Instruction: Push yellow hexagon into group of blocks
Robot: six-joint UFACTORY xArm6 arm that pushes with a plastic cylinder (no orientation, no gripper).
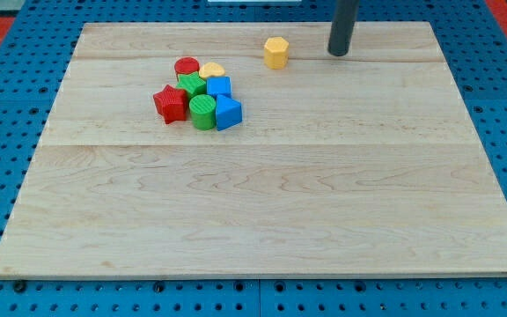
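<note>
Blue block (228,113) fronting cluster, yellow hexagon (275,52) apart

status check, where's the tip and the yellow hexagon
My tip near the view's top, right of the yellow hexagon, not touching. Hexagon apart from the group of blocks, up and right of it. Nothing between them.

My rod stands upright, my tip (338,53) near the view's top.
</note>
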